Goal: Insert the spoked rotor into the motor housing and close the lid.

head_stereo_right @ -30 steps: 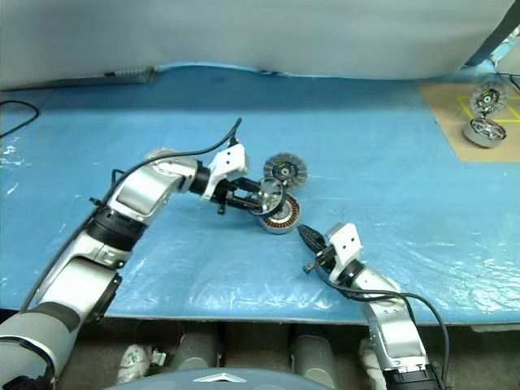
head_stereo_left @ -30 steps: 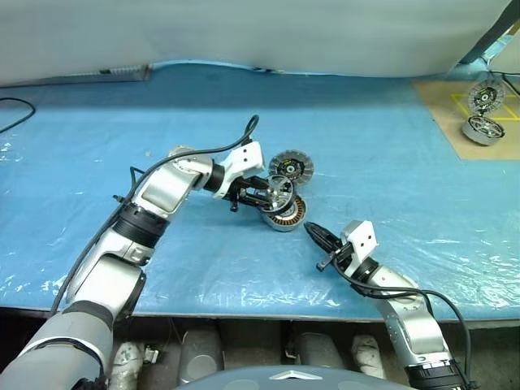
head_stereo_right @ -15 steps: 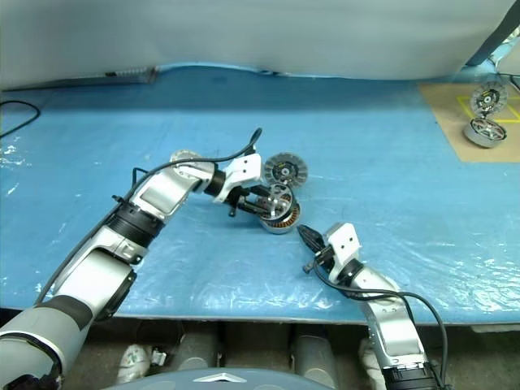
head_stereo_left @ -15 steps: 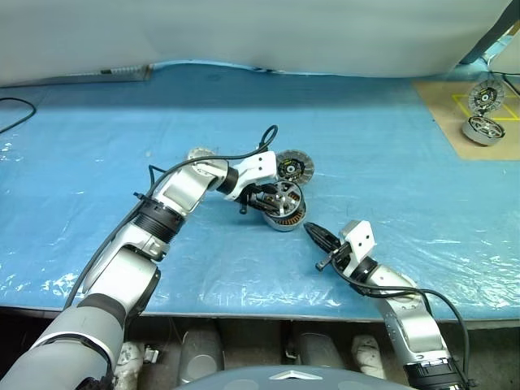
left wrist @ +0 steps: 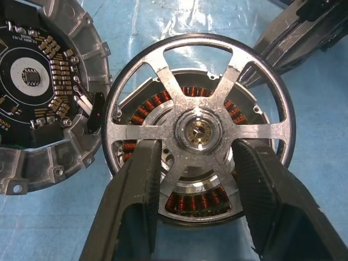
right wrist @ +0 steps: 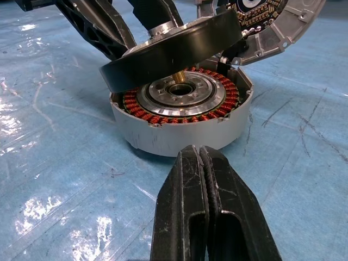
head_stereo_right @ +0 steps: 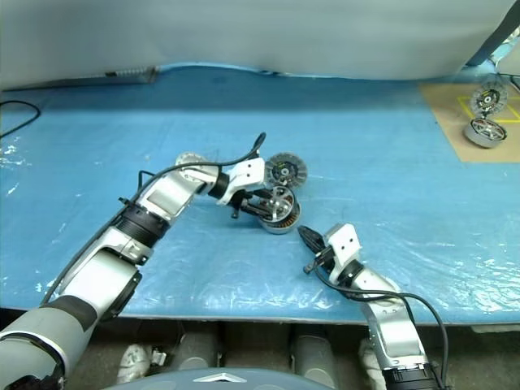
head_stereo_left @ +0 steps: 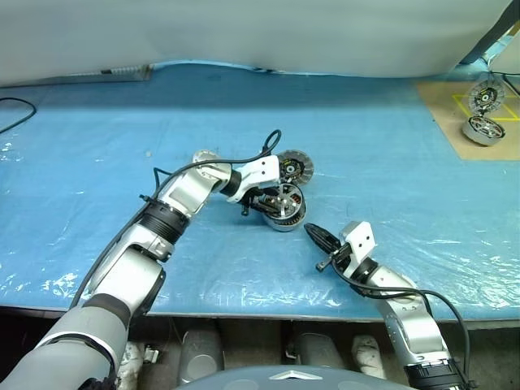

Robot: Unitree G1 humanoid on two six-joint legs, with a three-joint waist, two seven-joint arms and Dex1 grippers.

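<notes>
Hovering tilted over the motor housing (right wrist: 182, 111), the spoked rotor (left wrist: 199, 129) sits in our left gripper (left wrist: 198, 179), whose two black fingers (left wrist: 136, 204) clamp it by the spokes on either side of the hub. In the right wrist view we see one edge of the rotor raised above the copper windings and its brass shaft reaching down into the pale centre of the cup, so it is not yet seated. The housing rests on the blue sheet of the bench (head_stereo_left: 97, 146), near the middle and a little toward the front edge. Joined to the housing on its far side, the lid (head_stereo_left: 293, 167) lies open, showing a dark circuit face ringed by pale ribs.

Our right gripper (head_stereo_left: 315, 236) is just beside the housing on the side of the front edge, apart from it, fingers pressed together on nothing and pointing at the cup's wall.

At the bench's far right corner, well apart, we see a brown board (head_stereo_left: 455, 122) carrying one more silver motor unit, its lid open.
</notes>
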